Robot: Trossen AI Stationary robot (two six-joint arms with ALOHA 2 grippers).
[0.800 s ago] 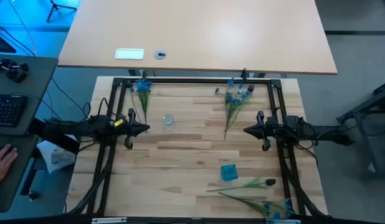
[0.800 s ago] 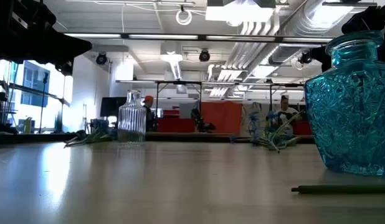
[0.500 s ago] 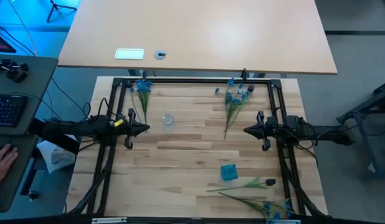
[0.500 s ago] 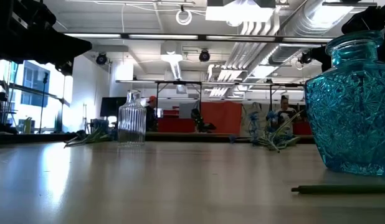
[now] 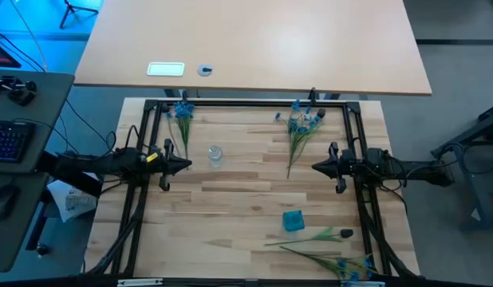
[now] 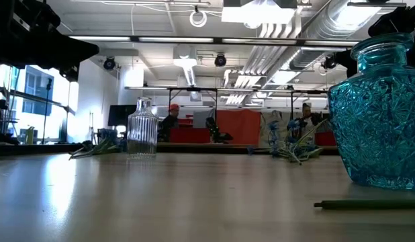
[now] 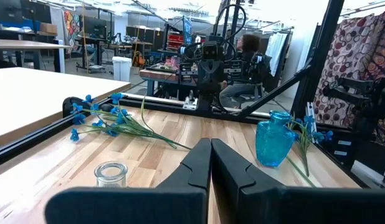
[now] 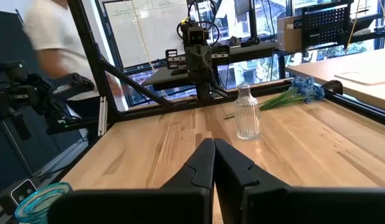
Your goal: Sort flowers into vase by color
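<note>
My left gripper [image 5: 188, 165] hovers shut at the table's left side, and my right gripper [image 5: 313, 167] hovers shut at the right side; they face each other. A clear ribbed vase [image 5: 215, 154] stands just beyond the left gripper. A blue cut-glass vase [image 5: 293, 221] stands right of the middle, toward the near edge. Blue-blossom stems lie flat at the far left [image 5: 181, 112] and far right [image 5: 301, 125]. A dark-bud stem [image 5: 314, 236] and another blue-blossom stem [image 5: 334, 262] lie near the near edge. The left wrist view shows shut fingers [image 7: 211, 152], as does the right wrist view [image 8: 213, 152].
A black frame [image 5: 246, 103] runs round the wooden table top. A larger pale table [image 5: 254, 44] with a white card and a small round object stands beyond the far edge. A desk with a keyboard [image 5: 9, 139] stands to the left. Bare wood lies between the grippers.
Both arms have kept still. A person's hand on the desk left of the table has gone from the high view.
</note>
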